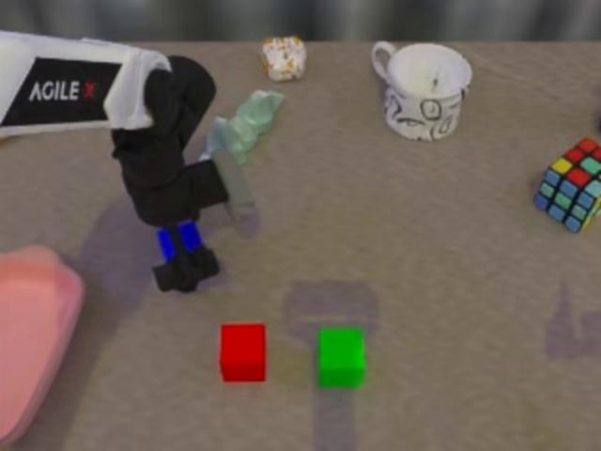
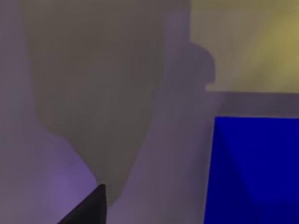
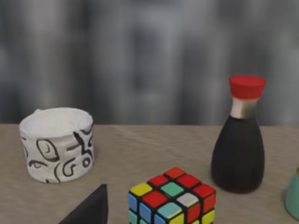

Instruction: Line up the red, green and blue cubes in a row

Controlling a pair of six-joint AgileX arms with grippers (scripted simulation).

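Puzzle cube point(image 1: 573, 184) right edge; patterned mug point(image 1: 424, 90) back; pink object point(image 1: 33, 334) left

A matt, cloth-like weave is seen across the grey-brown worktop point(image 1: 451, 244). The red cube point(image 1: 243, 352) and the green cube point(image 1: 340, 356) are rendered as smooth, plain plastic-like blocks, and the blue cube point(image 1: 178, 241) is shown with an even, glossy face in the left wrist view. The left hand point(image 1: 185, 268) is finished in matt black, beneath a smooth white arm casing. The mug point(image 1: 425, 89) is given a ceramic look, white with black line drawings. The puzzle cube point(image 3: 172, 198) is covered in shiny coloured tiles set in black. The dark bottle point(image 3: 238, 140) appears glossy, with a red cap and a metallic neck band.
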